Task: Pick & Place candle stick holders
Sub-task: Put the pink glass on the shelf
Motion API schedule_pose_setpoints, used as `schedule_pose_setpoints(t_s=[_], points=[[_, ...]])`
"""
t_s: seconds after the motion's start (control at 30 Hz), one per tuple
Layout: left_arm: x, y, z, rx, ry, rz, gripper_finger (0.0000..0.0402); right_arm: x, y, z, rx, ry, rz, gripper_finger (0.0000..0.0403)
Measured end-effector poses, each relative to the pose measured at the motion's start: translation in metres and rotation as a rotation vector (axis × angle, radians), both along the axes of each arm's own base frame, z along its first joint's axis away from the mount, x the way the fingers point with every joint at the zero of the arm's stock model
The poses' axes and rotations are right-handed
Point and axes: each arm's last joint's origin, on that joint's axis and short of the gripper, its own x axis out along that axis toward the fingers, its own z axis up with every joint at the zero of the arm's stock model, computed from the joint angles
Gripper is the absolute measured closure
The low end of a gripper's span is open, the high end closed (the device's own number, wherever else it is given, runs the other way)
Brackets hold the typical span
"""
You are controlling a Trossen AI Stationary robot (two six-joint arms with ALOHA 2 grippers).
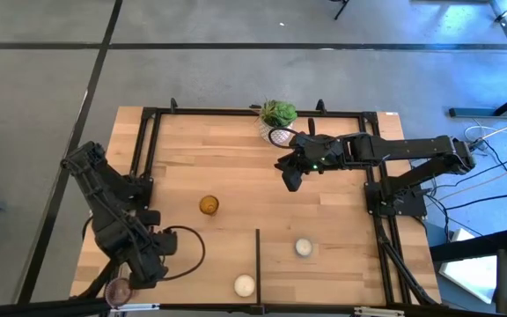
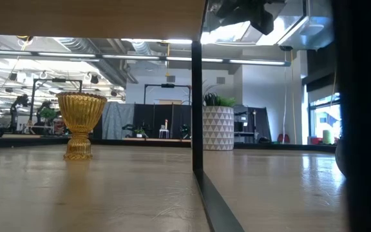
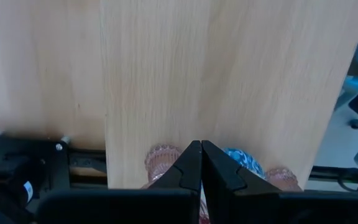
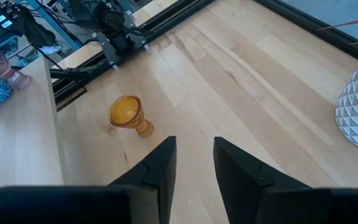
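The right pincer (image 1: 290,179) is hovering above the middle of the bench (image 1: 236,167), its fingers standing slightly parted and gripping nothing. The amber candle holder (image 1: 209,205) is standing upright to its left and nearer the front edge, well apart from it. The left pincer (image 3: 201,163) is hovering closed at the front-left corner, beside a pink holder (image 3: 160,158).

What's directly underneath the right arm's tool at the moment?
Beneath the right tool, whose fingers stand apart with nothing between them, lies bare light wooden tabletop. The amber glass goblet-shaped candle holder stands farther off. The patch directly beneath the fingers is hidden.
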Motion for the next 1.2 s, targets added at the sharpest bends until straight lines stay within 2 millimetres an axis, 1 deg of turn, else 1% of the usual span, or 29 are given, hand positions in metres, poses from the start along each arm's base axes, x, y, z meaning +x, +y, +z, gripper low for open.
schedule_pose_setpoints(t_s=[0.4, 1.2], points=[[-0.009, -0.006, 0.000, 0.004, 0.011, 0.022, 0.0400, 0.000, 0.000, 0.000, 0.000, -0.001, 0.000, 0.0292], [-0.013, -0.008, 0.001, 0.007, 0.000, 0.035, 0.0400, 0.001, 0.000, 0.001, 0.000, -0.009, -0.001, 0.0292]])
